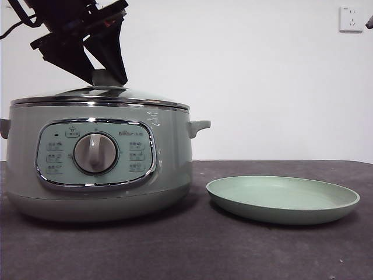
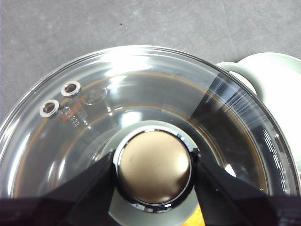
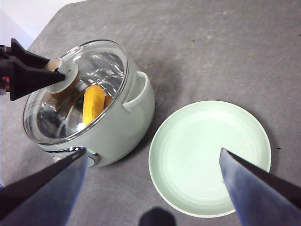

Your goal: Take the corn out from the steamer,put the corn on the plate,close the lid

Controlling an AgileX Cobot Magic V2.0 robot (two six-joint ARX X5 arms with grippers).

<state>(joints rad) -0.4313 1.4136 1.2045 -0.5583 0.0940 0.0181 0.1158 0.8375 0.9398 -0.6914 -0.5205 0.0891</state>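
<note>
The sage-green steamer (image 1: pixel 99 175) stands at the left with the glass lid (image 1: pixel 116 96) resting on it. My left gripper (image 1: pixel 108 79) comes down from the upper left, its jaws closed on the lid's knob (image 2: pixel 154 165). The right wrist view also shows this gripper (image 3: pixel 59 73) at the knob. The yellow corn (image 3: pixel 93 103) lies inside the steamer (image 3: pixel 122 127), seen through the lid (image 3: pixel 108 61). The pale-green plate (image 1: pixel 282 201) sits empty to the steamer's right. My right gripper (image 3: pixel 153 150) is open and empty, high above the plate (image 3: pixel 209 155).
The steamer's side handle (image 1: pixel 198 125) sticks out toward the plate. The table is dark grey (image 1: pixel 233 251). A white wall socket (image 1: pixel 350 18) is on the wall at the upper right.
</note>
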